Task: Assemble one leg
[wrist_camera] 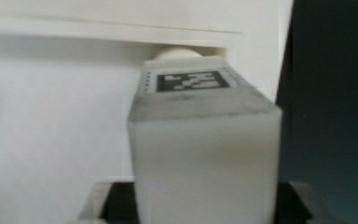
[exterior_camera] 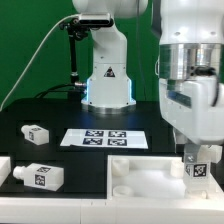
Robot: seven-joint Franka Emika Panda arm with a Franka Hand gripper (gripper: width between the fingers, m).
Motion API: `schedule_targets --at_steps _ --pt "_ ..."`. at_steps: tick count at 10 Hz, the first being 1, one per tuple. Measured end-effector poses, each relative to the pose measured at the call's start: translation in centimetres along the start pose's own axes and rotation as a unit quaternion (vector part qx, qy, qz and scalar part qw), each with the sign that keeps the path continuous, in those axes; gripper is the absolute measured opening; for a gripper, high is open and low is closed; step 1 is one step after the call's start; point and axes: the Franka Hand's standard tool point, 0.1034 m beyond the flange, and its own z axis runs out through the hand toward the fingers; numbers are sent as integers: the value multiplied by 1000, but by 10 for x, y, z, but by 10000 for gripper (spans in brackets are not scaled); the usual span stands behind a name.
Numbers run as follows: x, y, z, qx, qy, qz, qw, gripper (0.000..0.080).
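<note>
My gripper (exterior_camera: pixel 197 157) is shut on a white leg (exterior_camera: pixel 199 165) with a black-and-white tag and holds it upright over the right part of the large flat white tabletop piece (exterior_camera: pixel 135 175). In the wrist view the leg (wrist_camera: pixel 202 130) fills the middle between my dark fingers (wrist_camera: pixel 108 200), its tagged end pointing at a round hole or knob at the tabletop's (wrist_camera: pixel 51 120) edge. Two more legs lie on the black table: one (exterior_camera: pixel 37 133) at the exterior view's left, one (exterior_camera: pixel 40 176) nearer the front.
The marker board (exterior_camera: pixel 104 138) lies in the middle of the table behind the tabletop. A white robot base (exterior_camera: pixel 108 80) stands at the back. A white block edge (exterior_camera: pixel 4 168) shows at the exterior view's far left.
</note>
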Motion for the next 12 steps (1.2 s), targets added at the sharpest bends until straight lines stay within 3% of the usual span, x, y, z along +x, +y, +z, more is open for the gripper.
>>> schedule_targets --at_steps 3,4,5,6,7,9,11,12 --pt "-1 1 0 -2 -1 26 1000 284" --pt "-1 1 0 -2 -1 17 1000 444" --pt "-2 1 -1 -5 1 -24 1000 444" --pt "-8 -2 -6 -17 6 -128 992 572" --pt "-22 -3 -7 -21 6 -225 974 633" --pt "-35 3 -10 -13 5 -258 966 645" --pt "-28 2 -9 -15 6 -340 940 649" --pt "-27 2 -9 -17 10 -405 914 649"
